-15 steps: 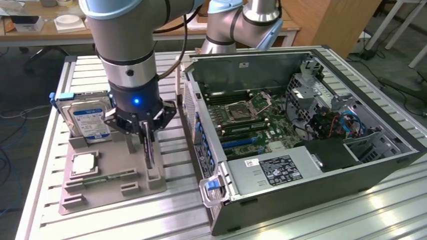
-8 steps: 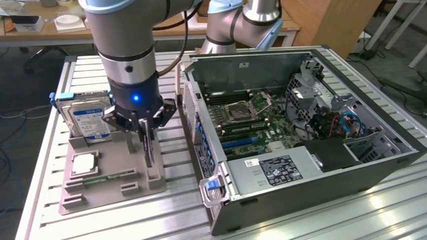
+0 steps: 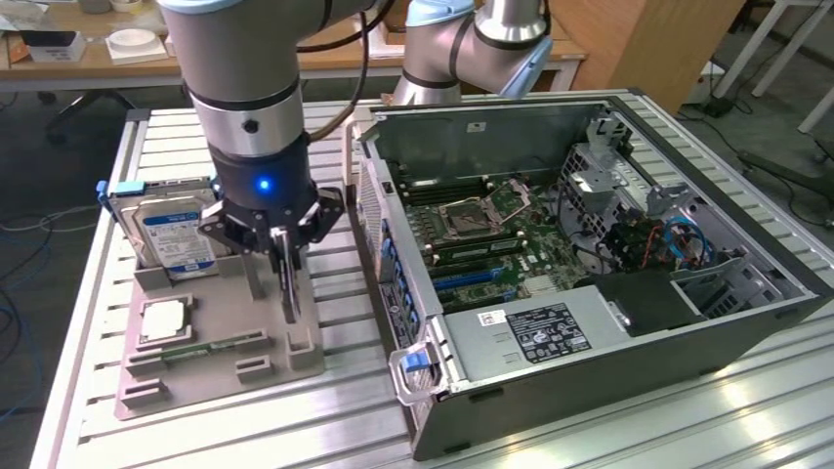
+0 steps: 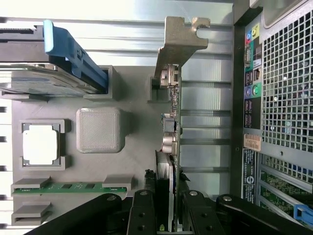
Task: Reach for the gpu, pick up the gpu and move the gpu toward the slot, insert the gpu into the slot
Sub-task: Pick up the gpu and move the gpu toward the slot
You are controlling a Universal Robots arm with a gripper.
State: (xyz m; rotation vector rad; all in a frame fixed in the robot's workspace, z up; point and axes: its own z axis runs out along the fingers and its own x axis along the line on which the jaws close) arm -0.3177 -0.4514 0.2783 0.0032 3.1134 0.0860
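Pincer clasping gpu (fan hidden)

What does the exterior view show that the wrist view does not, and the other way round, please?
Exterior view: inside the open computer case, the motherboard and power supply, plus the arm above. Wrist view: the gpu held on edge with its silver bracket, and the case's rear ports. Both: the gripper at the gpu, the hard drive, the processor chip and the grey tray.

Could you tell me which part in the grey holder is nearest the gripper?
The green memory stick; the gripper, holding the lifted graphics card, is farther from drive and chip.
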